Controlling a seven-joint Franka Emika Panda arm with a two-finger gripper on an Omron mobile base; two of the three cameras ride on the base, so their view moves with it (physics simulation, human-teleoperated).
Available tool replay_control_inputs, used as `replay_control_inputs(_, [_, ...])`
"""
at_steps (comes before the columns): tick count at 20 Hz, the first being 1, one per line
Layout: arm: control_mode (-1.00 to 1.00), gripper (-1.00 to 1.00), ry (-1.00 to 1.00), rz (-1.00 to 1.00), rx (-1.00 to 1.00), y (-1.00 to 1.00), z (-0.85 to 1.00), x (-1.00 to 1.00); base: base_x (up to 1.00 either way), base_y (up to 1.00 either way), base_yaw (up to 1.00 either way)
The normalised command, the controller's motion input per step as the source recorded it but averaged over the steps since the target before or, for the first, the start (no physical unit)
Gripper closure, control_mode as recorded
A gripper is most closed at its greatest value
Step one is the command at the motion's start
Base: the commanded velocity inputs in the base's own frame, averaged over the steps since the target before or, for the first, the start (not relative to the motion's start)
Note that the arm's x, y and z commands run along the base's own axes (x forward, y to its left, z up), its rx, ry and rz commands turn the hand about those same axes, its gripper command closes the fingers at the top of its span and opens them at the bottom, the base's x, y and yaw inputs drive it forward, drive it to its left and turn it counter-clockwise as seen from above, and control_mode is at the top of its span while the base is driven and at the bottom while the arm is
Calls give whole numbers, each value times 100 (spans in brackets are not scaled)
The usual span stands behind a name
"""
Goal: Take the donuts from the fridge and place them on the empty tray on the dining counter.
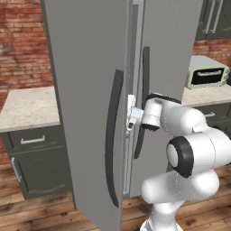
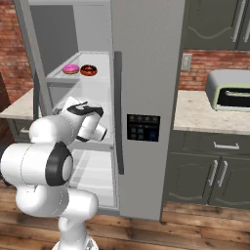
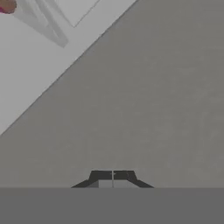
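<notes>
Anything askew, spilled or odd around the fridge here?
Nothing stands out. The fridge has its left door swung open, and the pink donut and brown donut sit flat, side by side, on a glass shelf. The gripper is shut and empty.

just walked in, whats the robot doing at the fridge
The arm is working on the fridge. Its left door stands swung open, and the gripper, jaws shut and holding nothing, sits close against a grey door face. Inside, the pink donut and the chocolate donut sit side by side on a shelf, not yet picked up.
</notes>
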Motion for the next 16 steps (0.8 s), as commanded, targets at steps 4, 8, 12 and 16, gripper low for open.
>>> replay_control_inputs(4, [-100, 100, 51, 16, 32, 100, 1, -63, 0, 0, 0])
replay_control_inputs(8, [-100, 100, 42, 16, 12, 100, 0, -51, 0, 0, 0])
replay_control_inputs(12, [-100, 100, 41, 7, 0, 80, 0, 22, 0, 0, 0])
replay_control_inputs(16, [-100, 100, 26, 2, 0, -13, 64, 13, 0, 0, 0])
